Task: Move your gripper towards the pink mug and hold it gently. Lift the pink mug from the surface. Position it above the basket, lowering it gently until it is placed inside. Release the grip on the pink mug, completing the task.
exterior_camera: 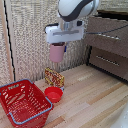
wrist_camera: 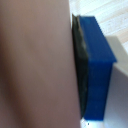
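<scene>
Pink mug (wrist_camera: pixel 35 65) blurred, cropped at wrist view's edges; blue pincer (exterior_camera: pixel 57 45) fingertip visible beside it.

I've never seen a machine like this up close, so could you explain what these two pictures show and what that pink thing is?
It is one robot arm ending in a gripper. The exterior view looks at the whole scene; the wrist view is taken by a camera on the arm's wrist, so close that the pink mug fills it beside a blue finger pad. The fingers hold the pink mug in the air. On the wooden table top below stand a red basket, a red bowl and a patterned box.
</scene>
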